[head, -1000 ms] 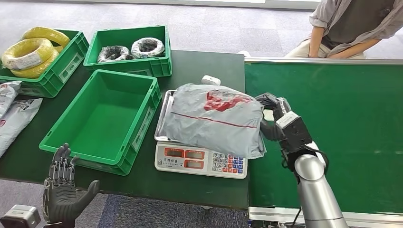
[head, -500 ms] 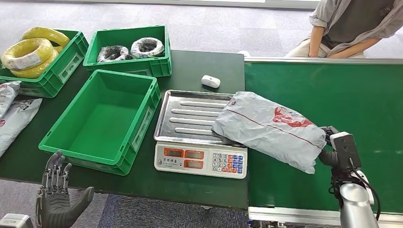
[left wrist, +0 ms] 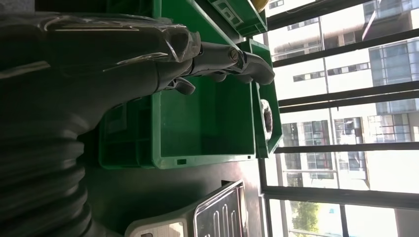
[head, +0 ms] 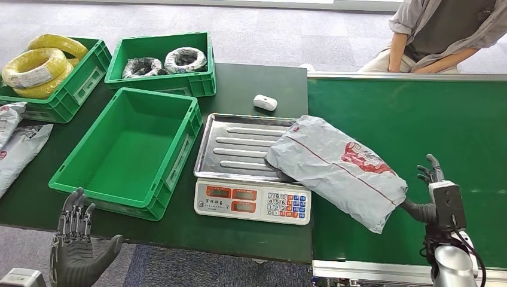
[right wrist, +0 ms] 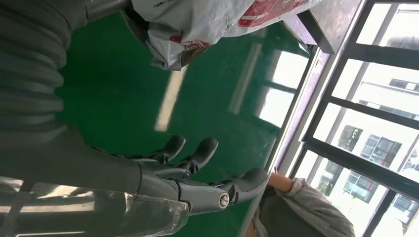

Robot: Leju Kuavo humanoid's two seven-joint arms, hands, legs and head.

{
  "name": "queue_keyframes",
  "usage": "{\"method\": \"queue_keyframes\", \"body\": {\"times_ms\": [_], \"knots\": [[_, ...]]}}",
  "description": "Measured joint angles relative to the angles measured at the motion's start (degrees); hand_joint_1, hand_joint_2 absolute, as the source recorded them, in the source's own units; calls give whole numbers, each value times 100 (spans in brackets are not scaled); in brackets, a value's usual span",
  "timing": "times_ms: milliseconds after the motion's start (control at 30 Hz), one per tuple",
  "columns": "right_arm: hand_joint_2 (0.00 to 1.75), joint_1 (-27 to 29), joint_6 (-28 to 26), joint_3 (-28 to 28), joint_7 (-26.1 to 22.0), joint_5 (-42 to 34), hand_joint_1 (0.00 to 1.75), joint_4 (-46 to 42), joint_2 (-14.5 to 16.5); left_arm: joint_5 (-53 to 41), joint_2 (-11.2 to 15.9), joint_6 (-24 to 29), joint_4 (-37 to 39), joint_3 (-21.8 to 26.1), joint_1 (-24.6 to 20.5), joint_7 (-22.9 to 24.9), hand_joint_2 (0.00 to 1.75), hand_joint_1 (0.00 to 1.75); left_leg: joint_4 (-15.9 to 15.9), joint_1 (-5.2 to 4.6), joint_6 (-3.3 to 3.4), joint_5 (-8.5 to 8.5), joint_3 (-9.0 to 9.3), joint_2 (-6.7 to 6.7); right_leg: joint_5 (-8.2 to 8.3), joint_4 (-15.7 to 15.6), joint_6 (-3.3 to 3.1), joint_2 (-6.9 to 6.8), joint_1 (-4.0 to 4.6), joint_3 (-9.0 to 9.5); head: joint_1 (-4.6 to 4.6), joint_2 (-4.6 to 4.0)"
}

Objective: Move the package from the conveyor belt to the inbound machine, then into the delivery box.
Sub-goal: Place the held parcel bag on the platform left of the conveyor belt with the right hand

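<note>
The grey package (head: 338, 170) with red print lies slanted, one end on the scale's steel tray (head: 239, 143) and the other on the green conveyor belt (head: 418, 119). My right hand (head: 429, 190) is at the package's belt-side end with fingers spread upward; its thumb reaches to the package's edge. In the right wrist view the package (right wrist: 207, 19) hangs just beyond my right hand (right wrist: 188, 173). The scale (head: 251, 200) shows its orange display and keypad. My left hand (head: 75, 245) hovers open below the table's front edge, near the empty green box (head: 128, 149), and is seen over the box (left wrist: 207, 118) from the wrist.
At the back left stand a green crate of yellow coils (head: 42, 66) and a crate with wrapped coils (head: 164, 60). A small white device (head: 265, 102) lies behind the tray. Grey bags (head: 18, 149) lie at the left edge. A person (head: 442, 36) sits beyond the belt.
The package slid right, mostly off the scale tray and onto the belt, together with my right hand. That hand has since opened its fingers and dropped back slightly. My left hand hardly moved.
</note>
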Motion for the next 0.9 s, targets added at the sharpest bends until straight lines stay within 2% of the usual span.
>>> {"method": "queue_keyframes", "body": {"times_ms": [333,467,900], "knots": [[175,310,-54,-170,-58,-90,3,-387,74,-27,107,-4,7,-120,-55,-23,175,0,0,0,0,0,1,6,0,0,0,1,0,-1,0,0],[175,356,-34,-228,-68,-160,175,-421,74,-82,172,-10,7,-242,-104,-39,175,0,0,0,0,0,1,6,0,0,0,1,0,1,0,0],[175,182,46,10,-74,-18,175,-430,194,-87,351,-31,51,-784,-337,-79,175,0,0,0,0,1,1,6,0,1,0,1,1,2,1,0]]}}
